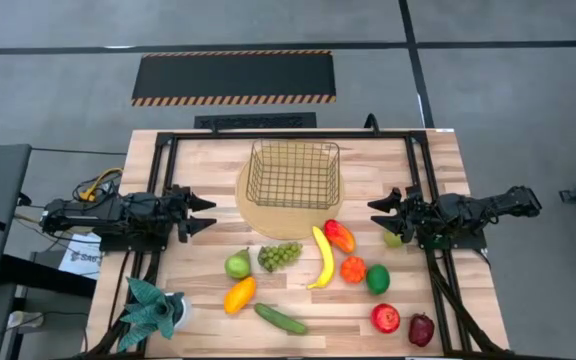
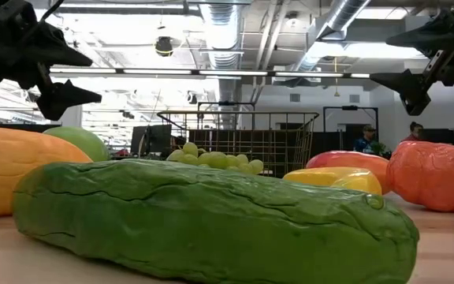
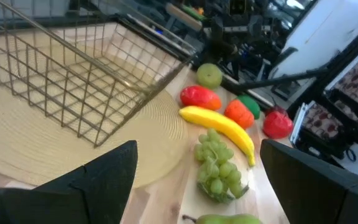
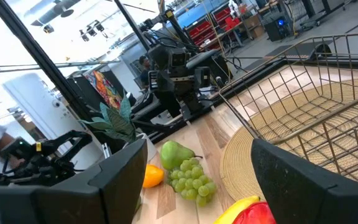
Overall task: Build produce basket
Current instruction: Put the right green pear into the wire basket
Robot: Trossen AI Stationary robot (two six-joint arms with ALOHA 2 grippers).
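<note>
**Both grippers open and empty beside the basket**

Right gripper [image 1: 378, 213] hovers over the table's right side with its two dark fingers spread apart, holding nothing; the left gripper [image 1: 208, 213] mirrors it on the left side, fingers likewise parted and empty. Between them, toward the far edge, stands the squarish dark wire-grid basket [image 1: 293, 173], empty, resting on a round tan woven mat [image 1: 258, 212].

All the produce lies on the wooden tabletop [image 1: 198, 150] nearer the front edge. Just in front of the mat sit a bunch of green grapes [image 1: 279, 255], a yellow banana [image 1: 322, 258] and a red-orange mango [image 1: 339, 236]. A green pear [image 1: 238, 264] lies beside the grapes, with a yellow-orange oval fruit [image 1: 239, 294] just in front of it. A bumpy orange fruit [image 1: 353, 269] and a round green fruit [image 1: 378, 278] lie beside the banana. A long green cucumber [image 1: 280, 319] lies near the front edge, and a red apple [image 1: 385, 318] and a darker red apple [image 1: 421, 329] sit toward the front right corner. A teal spiky-leaved potted plant [image 1: 152, 311] stands at the front left corner.
</note>
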